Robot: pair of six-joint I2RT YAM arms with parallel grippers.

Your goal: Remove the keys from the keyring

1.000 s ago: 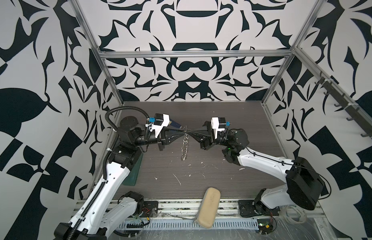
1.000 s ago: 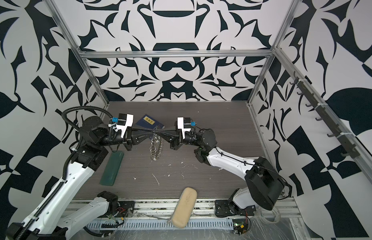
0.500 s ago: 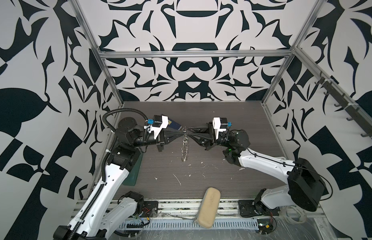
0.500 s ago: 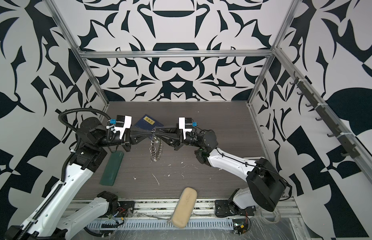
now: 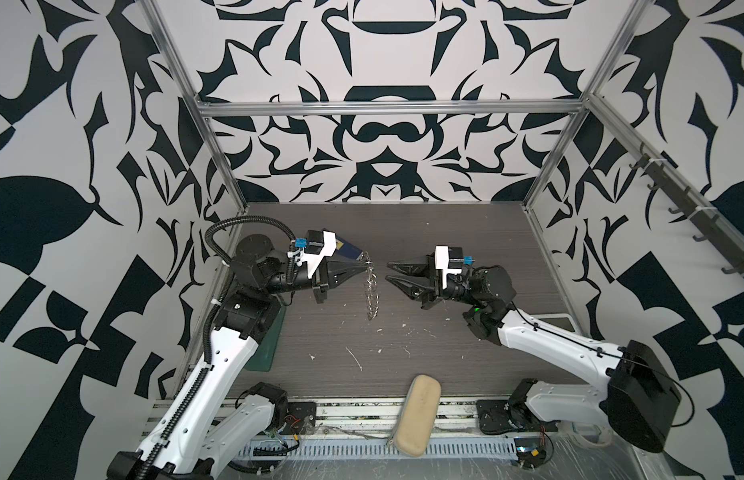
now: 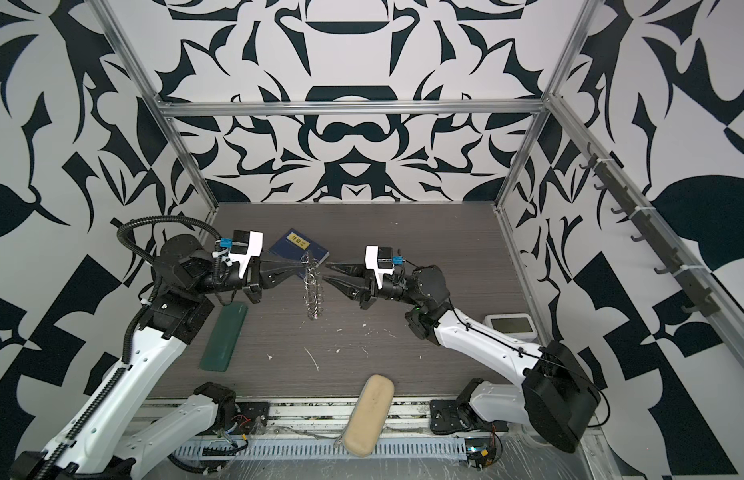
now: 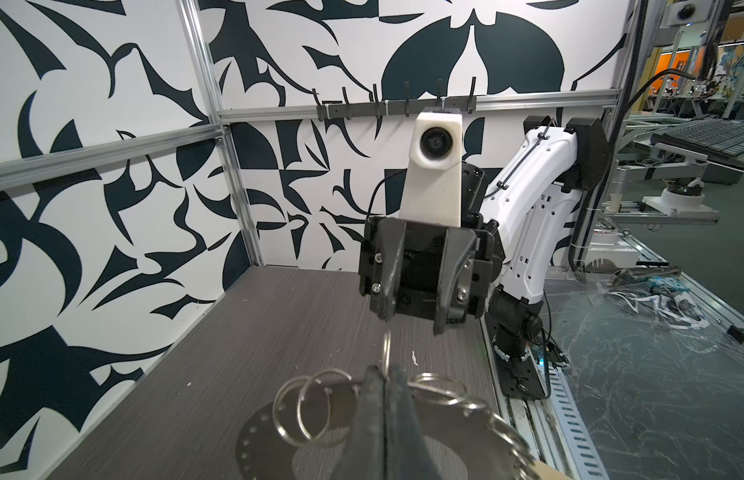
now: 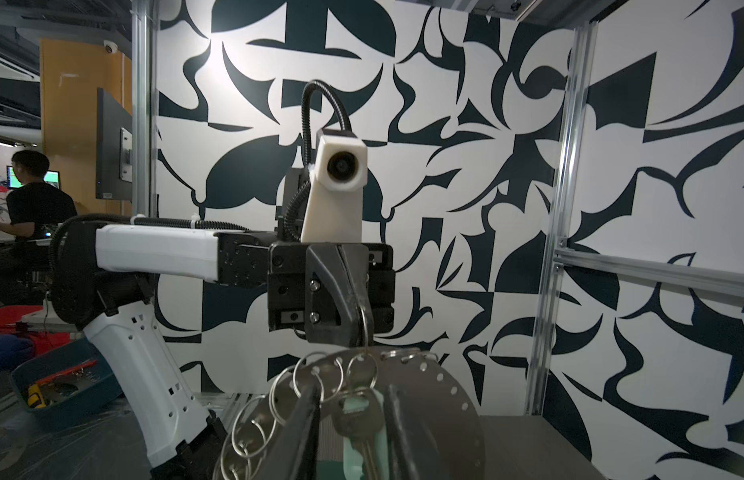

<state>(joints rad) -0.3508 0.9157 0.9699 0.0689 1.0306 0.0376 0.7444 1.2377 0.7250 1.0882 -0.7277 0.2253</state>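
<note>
The keyring (image 5: 372, 296) (image 6: 314, 291), a flat grey plate with several wire split rings, hangs edge-on above the table. My left gripper (image 5: 364, 268) (image 6: 301, 266) (image 7: 384, 374) is shut on one split ring at its top. In the right wrist view the plate (image 8: 438, 399) faces me. A silver key (image 8: 350, 419) with a mint-green tag (image 8: 353, 457) hangs from a ring in front of it. My right gripper (image 5: 388, 271) (image 6: 325, 272) (image 8: 351, 395) is open. Its tips stop a short gap to the right of the keyring, and the key shows between its fingers (image 8: 308, 415).
A blue booklet (image 6: 297, 246) lies behind the keyring. A dark green case (image 6: 222, 336) lies at the left by my left arm. A beige case (image 5: 416, 409) sits on the front edge. A white device (image 6: 507, 322) stands at the right wall. White specks dot the table.
My right gripper has opened and drawn back to the right, away from the keyring. My left gripper stays shut on the split ring and the keyring still hangs from it.
</note>
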